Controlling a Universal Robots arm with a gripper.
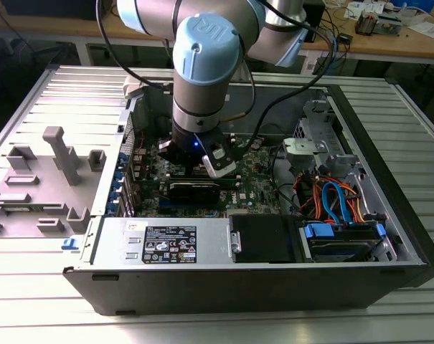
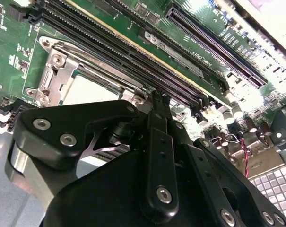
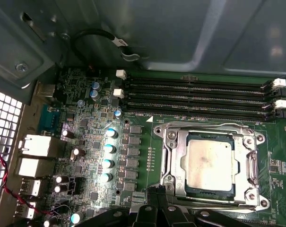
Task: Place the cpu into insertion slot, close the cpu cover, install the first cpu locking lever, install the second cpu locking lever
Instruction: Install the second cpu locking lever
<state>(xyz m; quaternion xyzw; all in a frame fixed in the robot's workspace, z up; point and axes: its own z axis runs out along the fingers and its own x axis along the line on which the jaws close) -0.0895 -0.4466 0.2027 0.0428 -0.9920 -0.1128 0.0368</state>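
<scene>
The cpu (image 3: 211,165), a silver-grey square chip, lies flat in the insertion slot (image 3: 250,195) on the green motherboard. The cpu cover (image 3: 178,161), a silver frame, is down around the chip. One thin wire locking lever (image 3: 204,126) runs along the slot's side by the memory slots. A second locking lever (image 3: 218,202) runs along the opposite side. My gripper (image 3: 154,190) is shut, its black tips just off the slot's corner at the end of that second lever. I cannot tell whether they touch it. In the second wrist view the gripper (image 2: 157,97) hides part of the cpu (image 2: 86,92).
Long black memory slots (image 3: 199,94) lie beside the socket, and a row of capacitors (image 3: 107,156) stands on its other side. In the exterior view the arm (image 1: 202,64) reaches down into the open computer case (image 1: 389,236). Cables and a drive bay (image 1: 356,241) fill the exterior view's right.
</scene>
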